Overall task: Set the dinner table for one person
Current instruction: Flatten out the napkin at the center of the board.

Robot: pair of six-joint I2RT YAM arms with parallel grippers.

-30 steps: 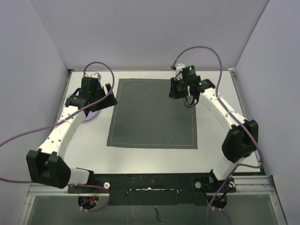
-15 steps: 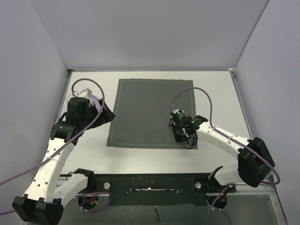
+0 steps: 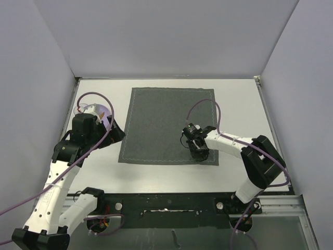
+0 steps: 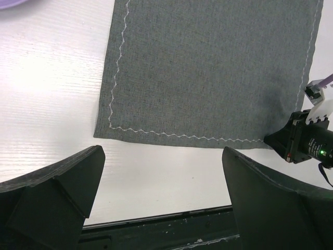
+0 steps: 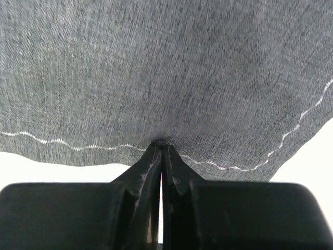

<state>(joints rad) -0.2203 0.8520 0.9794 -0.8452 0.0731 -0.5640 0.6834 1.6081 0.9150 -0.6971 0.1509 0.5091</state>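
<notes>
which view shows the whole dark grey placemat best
Top external: the dark grey stitched cloth placemat lies there whole, all four edges on the white tabletop. Left wrist shows only its near part and one corner; right wrist shows a close patch of its stitched edge beyond the right gripper's shut jaws.

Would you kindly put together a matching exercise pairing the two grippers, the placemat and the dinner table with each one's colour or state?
Things:
1. left gripper
2. right gripper
3. placemat
4. dinner table

Colour or state:
A. dark grey with white zigzag stitching
B. shut, tips down on the cloth near its front edge
C. white and flat
D. open wide

Pairs: 1-D, 2-B, 3-A, 4-C
</notes>
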